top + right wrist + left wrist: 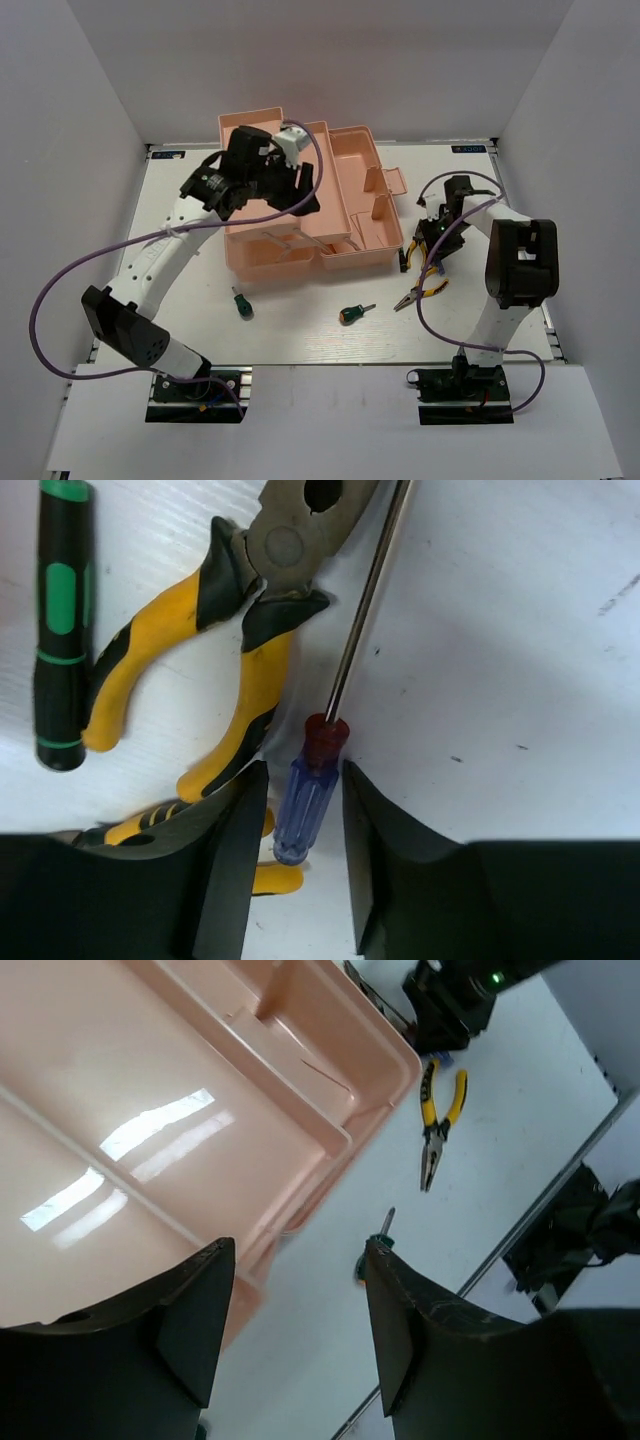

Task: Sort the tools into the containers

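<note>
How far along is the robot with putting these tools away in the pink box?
Barely started. Done: nothing; the toolbox trays in view hold no tools. In hand: the right gripper straddles a blue-handled screwdriver, grip unclear; the left gripper hangs open and empty over the toolbox. Left: pliers and stubby screwdrivers lie outside.

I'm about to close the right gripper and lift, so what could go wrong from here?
1. The right gripper straddles the blue-handled screwdriver low on its handle, so the long shaft may tip or swing on lifting.
2. The yellow pliers lie close beside that handle; closing could pinch or drag them.
3. The left gripper hangs open over the toolbox, possibly in the way of a drop there.
</note>
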Controlling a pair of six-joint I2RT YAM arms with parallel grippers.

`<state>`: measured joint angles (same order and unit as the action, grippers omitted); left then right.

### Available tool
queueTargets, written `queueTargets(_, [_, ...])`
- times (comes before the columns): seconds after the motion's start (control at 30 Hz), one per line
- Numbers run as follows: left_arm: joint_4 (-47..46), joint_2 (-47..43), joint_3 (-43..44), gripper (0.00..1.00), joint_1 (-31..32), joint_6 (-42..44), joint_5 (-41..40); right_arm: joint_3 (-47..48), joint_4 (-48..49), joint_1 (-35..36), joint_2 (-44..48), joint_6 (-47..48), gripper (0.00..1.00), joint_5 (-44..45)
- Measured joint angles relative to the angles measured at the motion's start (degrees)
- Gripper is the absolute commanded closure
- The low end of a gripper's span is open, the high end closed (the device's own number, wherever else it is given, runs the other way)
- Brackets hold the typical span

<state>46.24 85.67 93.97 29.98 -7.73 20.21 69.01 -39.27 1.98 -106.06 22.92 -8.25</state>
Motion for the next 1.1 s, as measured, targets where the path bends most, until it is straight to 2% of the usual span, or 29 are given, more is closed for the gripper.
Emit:
queueTargets(0.1, [0.7,-0.6,-2.9,0.40,4.4,1.2,-1.6,-1.3,2.1,1.6,0.8,-0.4,0.83,4.4])
queueTargets(0.13, [0.9,-0.8,-4.4,0.42,5.9,1.4,-2.2,-1.4,2.3,1.8,0.9,-0.9,1.00,5.4])
queueTargets(0.2, [1.4,-0.9,-7.5,0.48,9.0,1.8,-3.2,-1.4,2.7,2.0,1.0,-2.1,1.00,6.5])
queueTargets(0.23, [1.5,-0.9,-9.1,0.57,10.6,2.0,-3.7,-1.4,2.8,1.9,1.0,-3.1,1.00,7.0])
queueTargets(0.3, [1.4,-0.8,-11.2,0.66,13.0,2.1,-4.4,-1.4,2.9,1.8,1.1,-3.9,1.00,7.5])
queueTargets(0.33, [1.3,-0.8,-11.9,0.75,14.2,2.1,-4.7,-1.4,2.9,1.7,1.3,-4.4,1.00,7.6])
queueTargets(0.47, [-1.6,-0.5,-13.1,0.82,17.3,2.3,-5.7,-0.9,0.9,0.0,3.2,-5.9,1.00,6.8])
queueTargets(0.5, [-2.6,-0.3,-13.5,0.82,17.8,2.4,-5.8,-0.3,0.1,-0.4,4.3,-6.3,1.00,5.8])
queueTargets(0.57, [-4.8,0.1,-14.5,0.75,18.7,2.4,-5.9,1.2,-0.6,-1.8,7.6,-6.5,1.00,3.2])
queueTargets(0.67, [-7.5,1.1,-17.0,0.54,19.6,2.6,-6.0,5.0,-0.9,-3.1,13.9,-6.3,1.00,-3.7])
queueTargets(0.7, [-8.3,1.5,-17.9,0.44,19.9,2.4,-6.1,6.9,-1.0,-3.2,15.7,-6.2,1.00,-6.1])
queueTargets(0.73, [-9.0,1.9,-18.7,0.41,20.1,2.4,-6.1,8.9,-1.1,-3.2,16.7,-6.2,1.00,-8.8])
queueTargets(0.87, [-11.3,3.1,-20.9,0.37,20.4,1.9,-6.1,17.3,-1.2,-1.1,16.5,-7.1,1.00,-19.1])
queueTargets(1.0, [-13.5,3.7,-21.3,0.37,20.9,1.6,-6.1,22.6,-1.1,3.7,10.3,-10.4,1.00,-25.3])
queueTargets(1.1, [-14.9,4.5,-21.0,0.38,21.7,1.4,-6.0,23.1,-0.8,6.8,4.7,-14.0,0.92,-26.8])
